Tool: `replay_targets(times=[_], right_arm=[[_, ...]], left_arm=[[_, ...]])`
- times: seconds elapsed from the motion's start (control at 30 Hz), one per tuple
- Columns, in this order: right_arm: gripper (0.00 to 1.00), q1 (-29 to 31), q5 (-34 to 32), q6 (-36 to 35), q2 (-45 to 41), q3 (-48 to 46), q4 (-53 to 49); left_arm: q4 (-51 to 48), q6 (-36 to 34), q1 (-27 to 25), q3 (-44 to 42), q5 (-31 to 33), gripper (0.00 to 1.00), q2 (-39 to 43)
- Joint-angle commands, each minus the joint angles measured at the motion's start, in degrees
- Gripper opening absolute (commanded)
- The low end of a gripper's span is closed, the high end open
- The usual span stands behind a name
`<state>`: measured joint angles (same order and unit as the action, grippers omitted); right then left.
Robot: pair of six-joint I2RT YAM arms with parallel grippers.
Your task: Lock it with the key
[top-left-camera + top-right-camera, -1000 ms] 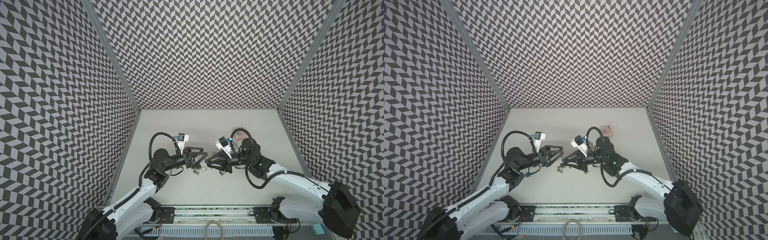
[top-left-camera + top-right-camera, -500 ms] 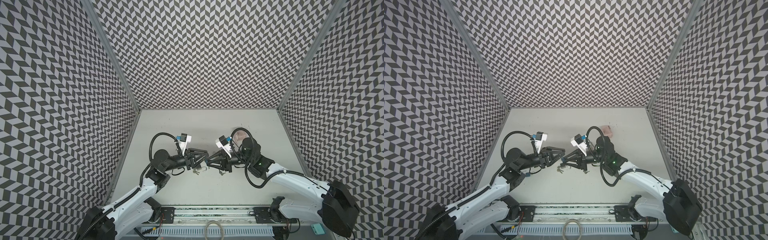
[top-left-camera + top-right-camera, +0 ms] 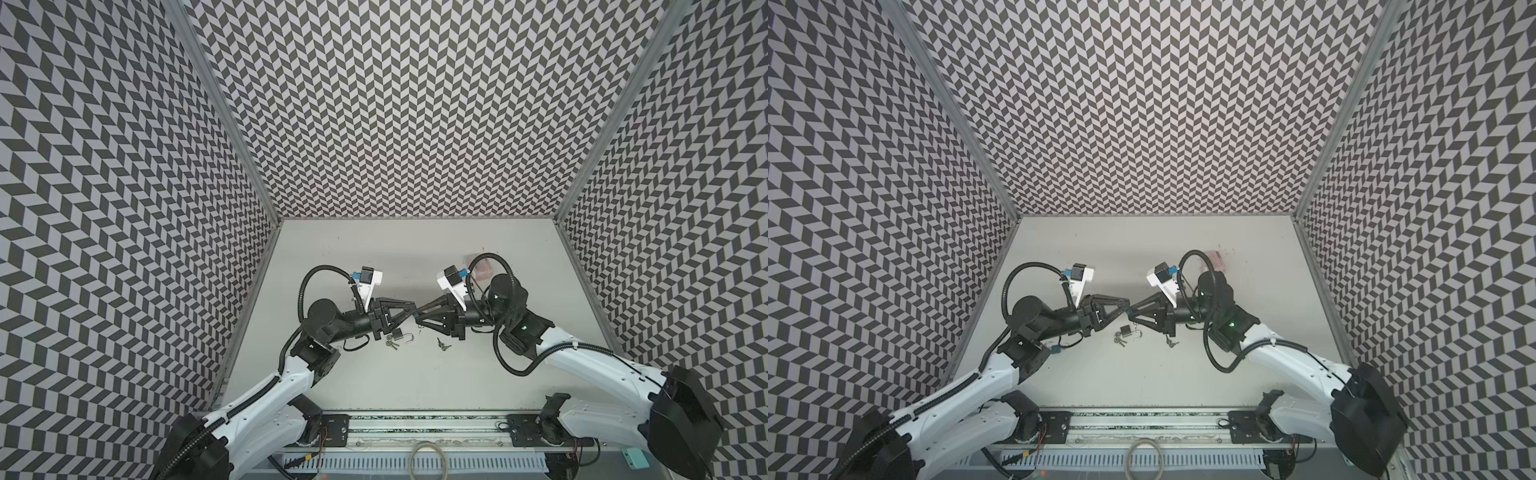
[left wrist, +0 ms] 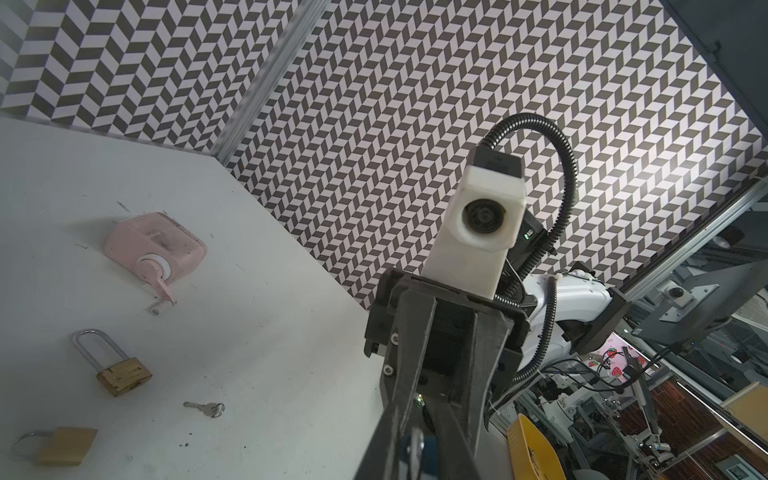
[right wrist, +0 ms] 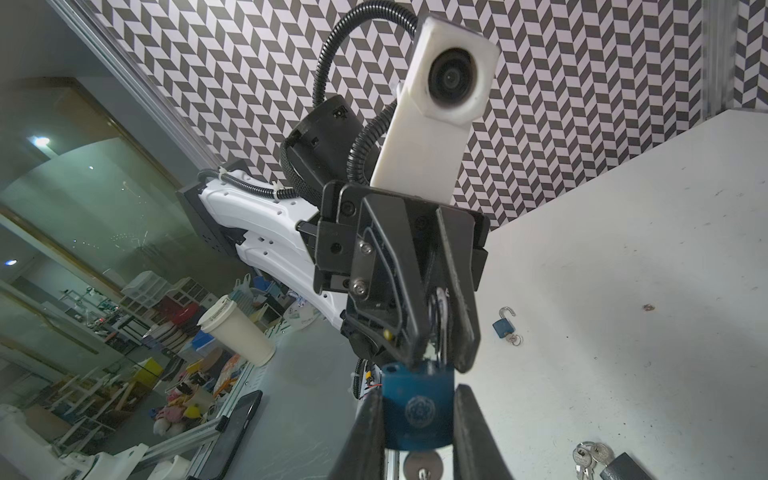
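My right gripper [image 5: 417, 415] is shut on the body of a blue padlock [image 5: 415, 409], held in the air over the table's middle. A silver key [image 5: 420, 463] sticks out of the lock's underside. My left gripper [image 5: 440, 357] faces it head-on, its fingers closed narrowly on the padlock's silver shackle [image 5: 441, 320]. In both top views the two grippers meet tip to tip, the left gripper [image 3: 412, 312] on the left and the right gripper [image 3: 420, 316] on the right. In the left wrist view the shackle [image 4: 415, 444] shows between my left fingers.
On the table [image 3: 415, 382] below lie a dark padlock [image 3: 400, 334] with an open shackle, a key bunch [image 3: 391, 343] and a loose key [image 3: 443, 344]. A pink lock [image 4: 153, 249], two brass padlocks [image 4: 122, 374] [image 4: 62, 444] and a small blue padlock [image 5: 502, 326] lie further off.
My left gripper has moved right to meet the right gripper and has closed from wide open onto the padlock's shackle. The right gripper has kept its hold and barely moved.
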<state>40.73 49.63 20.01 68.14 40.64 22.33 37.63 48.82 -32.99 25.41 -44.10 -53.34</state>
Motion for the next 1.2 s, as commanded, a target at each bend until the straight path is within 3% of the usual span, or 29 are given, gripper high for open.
replay_targets(times=[0.0, 0.17, 0.23, 0.3, 0.47, 0.67, 0.83, 1.0, 1.17], right_arm=[[0.09, -0.20, -0.08, -0.62, -0.54, -0.06, 1.89], [0.10, -0.19, 0.45, -0.89, -0.79, -0.04, 1.98], [0.21, -0.13, -0.77, -1.39, -1.58, 0.25, 1.28], [0.41, -0.12, -2.97, -1.65, -2.93, 0.42, 0.58], [0.69, 0.35, -7.15, 3.05, -7.30, -1.94, 8.17], [0.70, 6.01, -17.63, 7.49, -9.46, -2.27, 15.44], [0.74, 7.32, -21.09, 17.02, -8.90, -3.21, 23.79], [0.74, 8.95, -27.10, 19.89, -10.15, -1.37, 19.42], [0.73, 9.37, -30.40, 24.01, -11.18, -0.71, 15.99]], left_arm=[[0.35, -0.47, -0.35, 2.18, -0.42, 0.15, 1.26], [-0.62, -0.91, -0.40, 2.50, 0.45, 0.00, 1.95], [-0.96, -1.10, -0.33, 2.68, 1.05, 0.00, 2.61], [-0.89, -0.92, -0.38, 2.81, 2.07, 0.00, 3.81], [1.91, 0.78, -0.39, 3.80, 3.29, 0.00, 6.51], [5.20, 2.83, -1.16, 6.53, 4.52, 0.00, 7.07], [4.98, 2.95, -2.34, 9.31, 6.50, 0.00, 6.23], [3.35, 3.81, -2.46, 10.61, 12.02, 0.00, 6.41], [2.90, 4.14, -2.51, 11.59, 13.05, 0.00, 5.80]])
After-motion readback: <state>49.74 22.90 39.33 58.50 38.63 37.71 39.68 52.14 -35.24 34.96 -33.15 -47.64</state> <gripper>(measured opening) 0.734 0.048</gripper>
